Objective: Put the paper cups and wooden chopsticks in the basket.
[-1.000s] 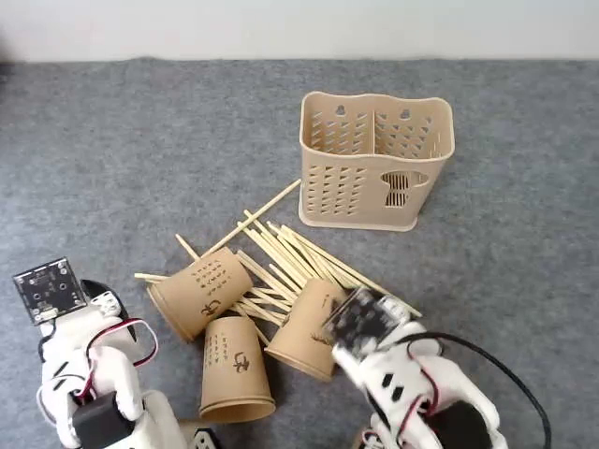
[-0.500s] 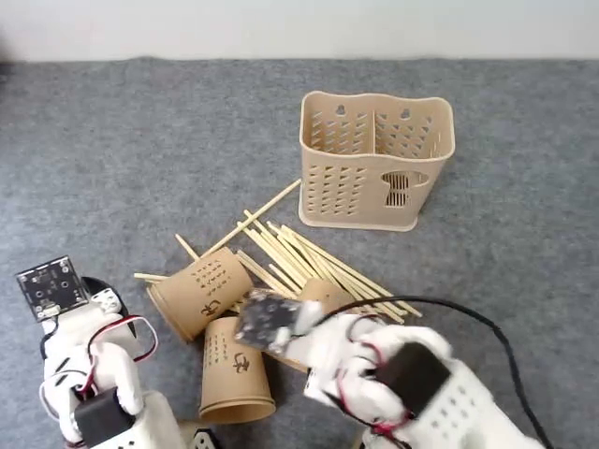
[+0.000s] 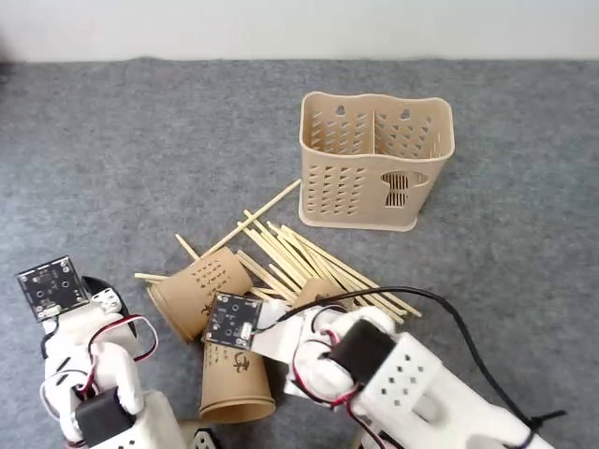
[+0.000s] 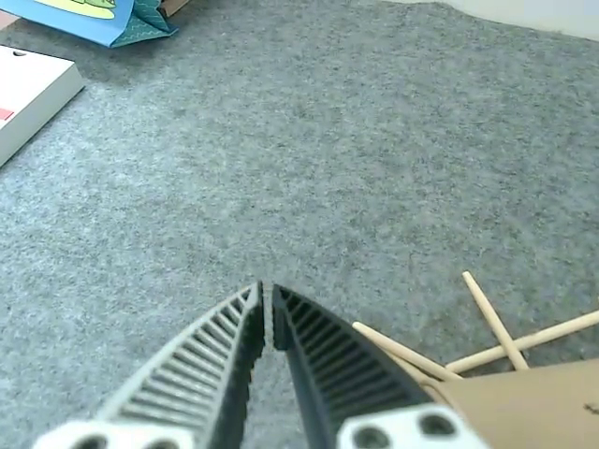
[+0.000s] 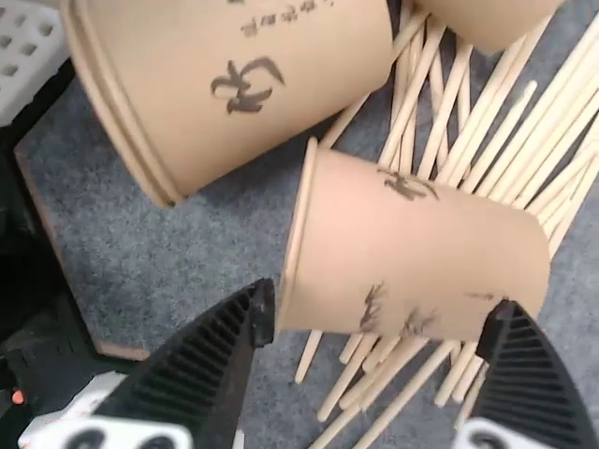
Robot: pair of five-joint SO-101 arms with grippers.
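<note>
the basket (image 3: 337, 187) stands upright on the grey carpet (image 3: 140, 168), split by a wall into two side-by-side compartments. every cup and stick lies outside it, on the carpet in front.

the chopsticks (image 3: 281, 248) lie in a loose fan near the basket's front. three paper cups lie on their sides at the near end of the fan. the first cup (image 3: 198, 292) rests across some sticks. the second cup (image 3: 234, 374) lies just beside it, with its mouth turned away from the basket. the third cup (image 3: 316, 292) is mostly hidden under the right arm (image 3: 393, 383).

in the right wrist view the right pincer (image 5: 379, 313) is spread wide, with one finger at each end of the middle cup (image 5: 421, 253). that cup lies on the sticks (image 5: 468, 140). whether the fingers touch it i cannot tell. a neighbouring cup (image 5: 225, 84) lies close by, mouth outward.

the left pincer (image 4: 267, 297) is closed, its fingers almost meeting with nothing between them. it hangs above bare carpet, near a few stick ends (image 4: 487, 309) and a cup's edge (image 4: 533, 407).
</note>
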